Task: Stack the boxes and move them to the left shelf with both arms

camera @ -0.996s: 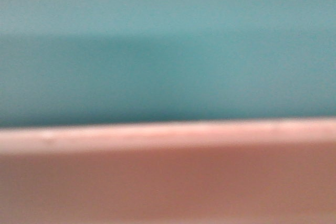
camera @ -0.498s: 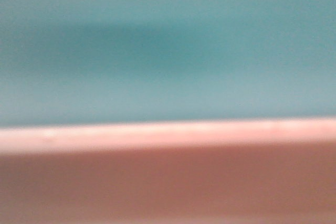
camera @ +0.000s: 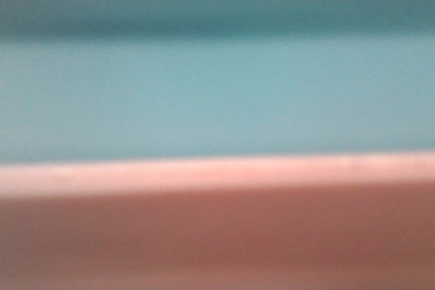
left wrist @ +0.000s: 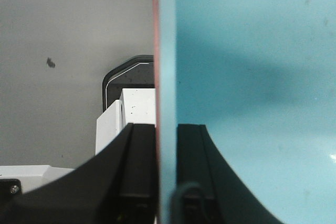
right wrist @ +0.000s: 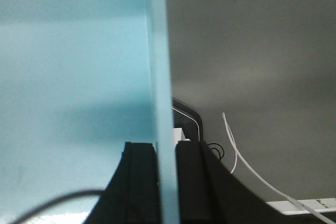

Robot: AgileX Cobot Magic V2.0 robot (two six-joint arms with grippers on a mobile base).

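The light blue box [camera: 217, 93] sits nested inside the salmon pink box [camera: 217, 236]; both fill the blurred front view, very close to the camera. My left gripper [left wrist: 167, 171] is shut on the left wall of the stacked boxes, one finger inside the blue box [left wrist: 252, 77] and one outside against the thin pink edge [left wrist: 155, 51]. My right gripper [right wrist: 165, 182] is shut on the right wall of the blue box [right wrist: 73, 77], one finger inside and one outside. The left shelf is out of view.
Grey floor [left wrist: 63, 35] lies below the held boxes in both wrist views. A white robot base part [left wrist: 131, 108] with a dark rounded pad shows under them. A white cable [right wrist: 247, 166] runs over the floor on the right.
The boxes stay held in both grippers. In the front view the dark shadow on the blue wall has risen from the lower middle to the top; the pink rim stays in place.
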